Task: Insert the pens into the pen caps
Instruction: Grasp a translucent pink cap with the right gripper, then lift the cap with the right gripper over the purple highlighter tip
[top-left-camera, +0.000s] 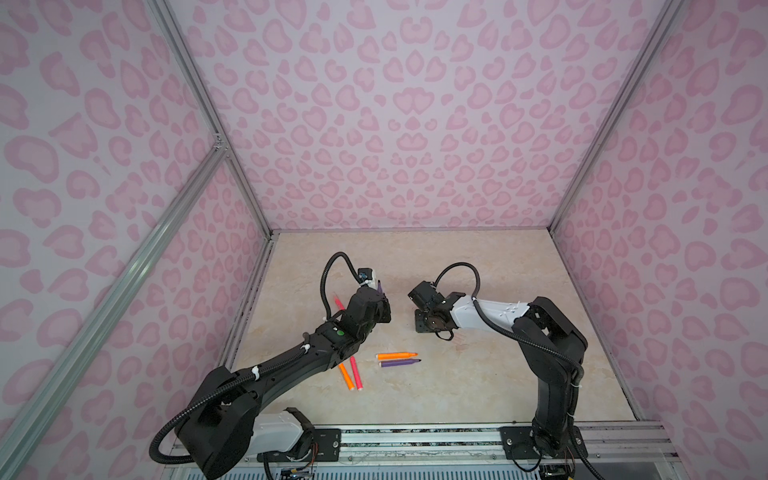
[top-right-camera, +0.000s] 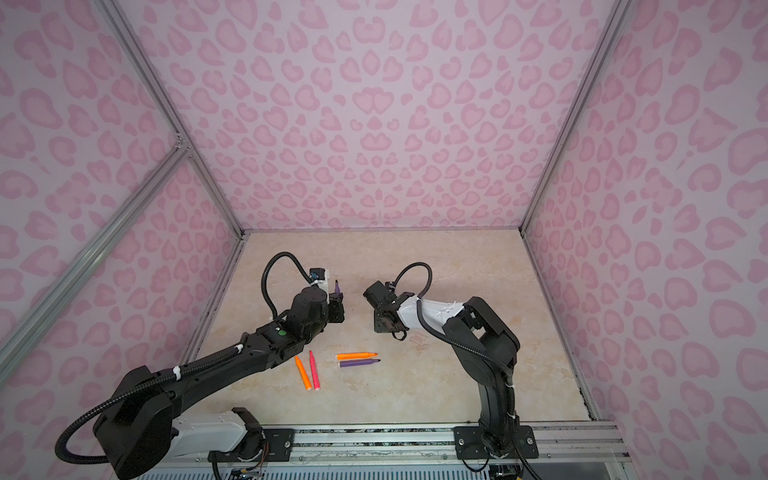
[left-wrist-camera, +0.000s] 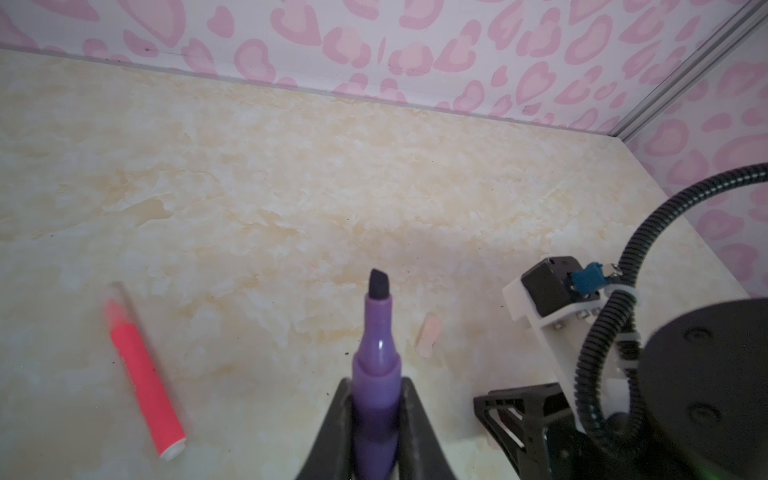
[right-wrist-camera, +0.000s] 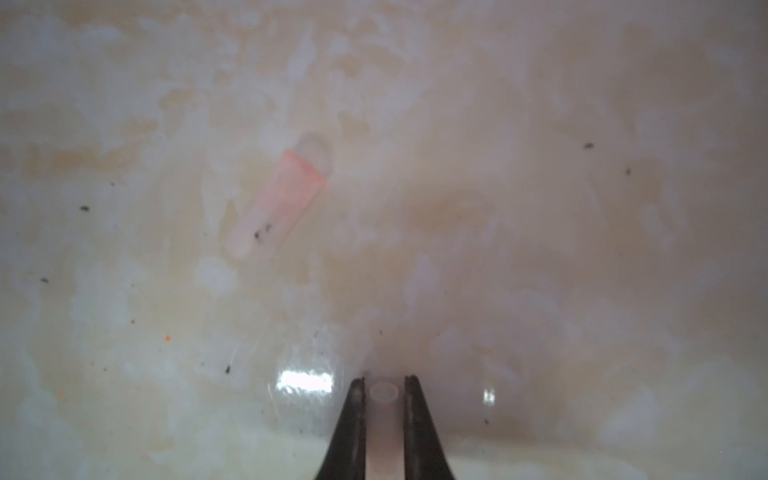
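My left gripper (left-wrist-camera: 376, 388) is shut on a purple pen (left-wrist-camera: 376, 332), whose dark tip points up and away; both top views show the pen (top-left-camera: 380, 286) (top-right-camera: 337, 286) above the gripper (top-left-camera: 380, 309). Low over the table, my right gripper (right-wrist-camera: 383, 380) (top-left-camera: 442, 332) is shut on a clear pen cap (right-wrist-camera: 383, 392), open end facing outward. Another pinkish pen cap (right-wrist-camera: 278, 199) lies just beyond it. That cap (left-wrist-camera: 429, 334) lies right of the purple tip. Faint caps (top-right-camera: 417, 340) rest right of the right gripper.
An orange pen (top-left-camera: 397, 355) and a purple pen (top-left-camera: 399, 363) lie side by side mid-table. An orange pen (top-left-camera: 345, 376) and a pink pen (top-left-camera: 356, 373) lie by the left arm. Another pink pen (left-wrist-camera: 145, 374) (top-left-camera: 338, 303) lies behind the left arm. Patterned walls enclose the table.
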